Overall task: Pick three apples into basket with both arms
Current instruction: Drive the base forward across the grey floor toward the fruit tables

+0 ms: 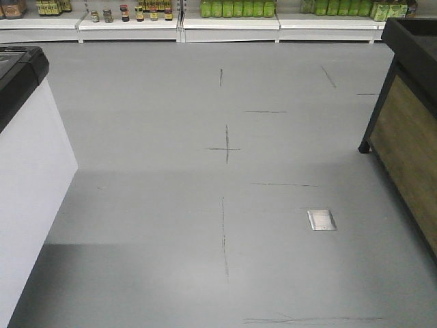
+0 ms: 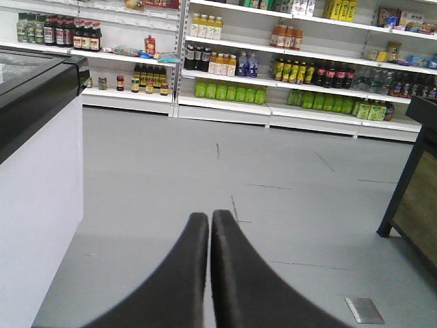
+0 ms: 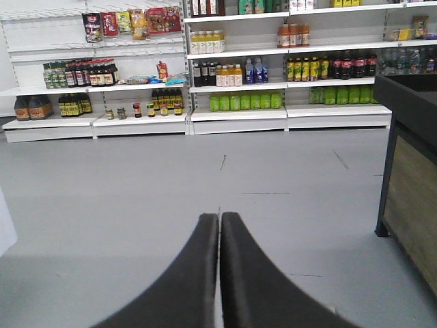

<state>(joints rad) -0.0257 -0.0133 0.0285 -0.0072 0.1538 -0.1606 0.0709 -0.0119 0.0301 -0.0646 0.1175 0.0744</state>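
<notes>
Out on the grey floor (image 1: pixel 150 137), facing stocked shelves (image 3: pixel 235 119), left gripper (image 2: pixel 209 220) and right gripper (image 3: pixel 219 220) sit closed on nothing, apples and basket nowhere in view, so locating them likely comes first.

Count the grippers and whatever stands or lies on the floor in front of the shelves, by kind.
Grippers: 2, the left gripper and the right gripper
Freezer: 1
Wooden stand: 1
Floor plate: 1
Total: 5
</notes>
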